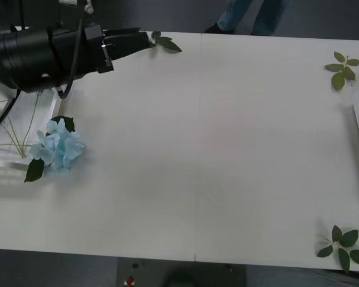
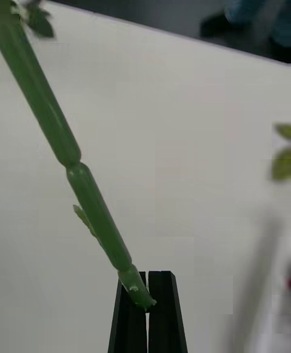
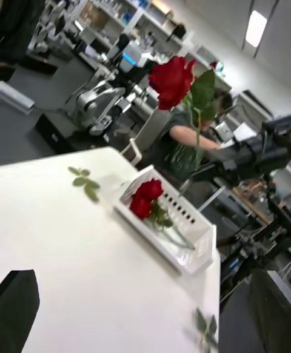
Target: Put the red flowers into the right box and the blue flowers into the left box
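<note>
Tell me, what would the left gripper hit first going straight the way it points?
Probably the red rose that the right gripper holds up across the table, though it may pass beside it. Near the rose stands the right box.

No text, label, brand, number or sign can be read in any of the views. The shelves and equipment in the room behind are too blurred to make out any lettering.
</note>
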Controlling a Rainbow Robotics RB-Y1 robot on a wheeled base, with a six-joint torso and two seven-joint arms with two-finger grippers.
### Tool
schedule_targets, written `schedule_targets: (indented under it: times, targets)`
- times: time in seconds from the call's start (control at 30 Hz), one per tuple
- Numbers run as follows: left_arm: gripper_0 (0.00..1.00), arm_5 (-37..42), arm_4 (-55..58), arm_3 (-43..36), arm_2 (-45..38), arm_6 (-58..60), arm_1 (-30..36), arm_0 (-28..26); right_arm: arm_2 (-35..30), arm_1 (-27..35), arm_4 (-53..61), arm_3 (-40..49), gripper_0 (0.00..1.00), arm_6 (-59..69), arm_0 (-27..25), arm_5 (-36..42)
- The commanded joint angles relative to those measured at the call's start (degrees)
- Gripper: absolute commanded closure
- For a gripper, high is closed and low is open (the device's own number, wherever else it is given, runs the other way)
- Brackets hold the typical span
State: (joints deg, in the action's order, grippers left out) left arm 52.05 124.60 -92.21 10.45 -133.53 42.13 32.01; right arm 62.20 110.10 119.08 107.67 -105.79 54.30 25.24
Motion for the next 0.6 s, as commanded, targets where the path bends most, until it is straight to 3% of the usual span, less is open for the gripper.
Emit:
schedule_targets:
  times: [0.03, 0.2, 0.37, 0.47, 0.6]
  targets:
    - [0.0, 5.4, 0.8, -2.0, -1.7, 1.7, 8.1, -2.5, -0.6, 2.9, 3.0, -10.2, 1.0, 0.4, 0.4, 10.6]
    - [0.0, 12.3, -1.2, -3.9, -0.7, 4.0, 15.5, -3.6, -0.6, 2.2, 5.9, -26.1, 1.0, -6.5, -0.1, 27.2]
    - [0.0, 9.6, -4.4, -13.8, 2.3, 13.5, 25.6, -5.3, -0.7, -5.5, 7.8, -52.6, 1.0, -19.9, -1.7, 42.1]
    - [0.0, 7.5, -7.0, -18.6, 3.4, 17.5, 28.4, -5.5, -0.7, -13.4, 6.5, -71.1, 1.0, -30.2, -1.7, 46.6]
    - [0.0, 4.2, -11.1, -23.3, 5.1, 22.6, 29.9, -5.5, -0.7, -22.3, 4.3, -88.3, 1.0, -40.4, -1.4, 46.1]
